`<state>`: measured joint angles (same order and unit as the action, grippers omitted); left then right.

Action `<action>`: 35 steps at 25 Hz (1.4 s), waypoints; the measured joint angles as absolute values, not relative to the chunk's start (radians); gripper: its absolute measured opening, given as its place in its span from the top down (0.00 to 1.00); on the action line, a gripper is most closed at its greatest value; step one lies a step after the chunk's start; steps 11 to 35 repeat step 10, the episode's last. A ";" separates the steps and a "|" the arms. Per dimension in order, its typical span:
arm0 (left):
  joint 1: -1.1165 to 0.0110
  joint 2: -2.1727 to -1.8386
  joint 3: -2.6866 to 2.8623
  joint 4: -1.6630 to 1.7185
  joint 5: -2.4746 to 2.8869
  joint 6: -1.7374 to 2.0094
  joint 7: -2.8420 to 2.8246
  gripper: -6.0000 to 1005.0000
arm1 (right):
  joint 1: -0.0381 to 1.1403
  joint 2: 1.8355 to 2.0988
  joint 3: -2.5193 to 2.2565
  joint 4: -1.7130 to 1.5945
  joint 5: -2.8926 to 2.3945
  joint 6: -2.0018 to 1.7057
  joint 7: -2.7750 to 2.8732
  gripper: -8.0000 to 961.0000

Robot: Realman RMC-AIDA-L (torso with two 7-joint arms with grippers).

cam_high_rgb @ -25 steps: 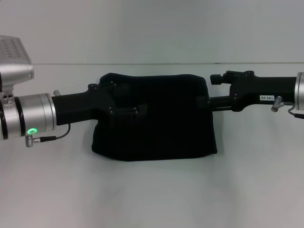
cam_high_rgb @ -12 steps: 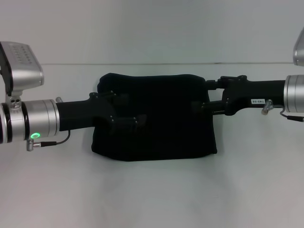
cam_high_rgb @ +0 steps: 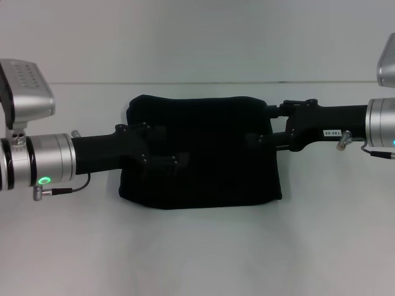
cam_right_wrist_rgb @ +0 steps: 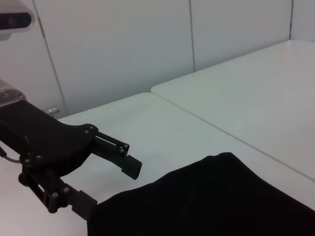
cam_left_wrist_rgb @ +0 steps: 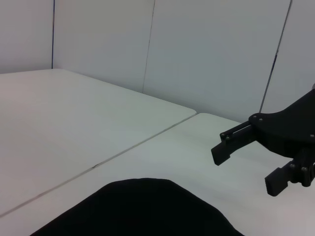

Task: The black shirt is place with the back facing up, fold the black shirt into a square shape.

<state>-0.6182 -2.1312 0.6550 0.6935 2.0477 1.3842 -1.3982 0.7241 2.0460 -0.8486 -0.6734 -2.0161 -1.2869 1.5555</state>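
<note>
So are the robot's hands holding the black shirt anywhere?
No. The left hand and the right hand are both open at the sides of the black shirt, with no cloth between their fingers.

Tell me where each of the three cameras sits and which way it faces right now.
Head view: on the head, looking down at the black shirt on the table, left gripper and right gripper over it.
Left wrist view: on the left arm, facing the open right gripper.
Right wrist view: on the right arm, facing the open left gripper.
All three show the shirt.
</note>
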 joint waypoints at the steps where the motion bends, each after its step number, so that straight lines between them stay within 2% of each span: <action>1: -0.618 -2.132 0.655 0.693 2.048 1.385 -1.398 0.14 | 0.724 2.047 -0.849 -0.673 -2.016 -1.287 1.555 0.05; 35: -0.610 -2.127 0.637 0.720 2.056 1.439 -1.432 0.14 | 0.723 2.048 -0.848 -0.673 -2.014 -1.287 1.569 0.05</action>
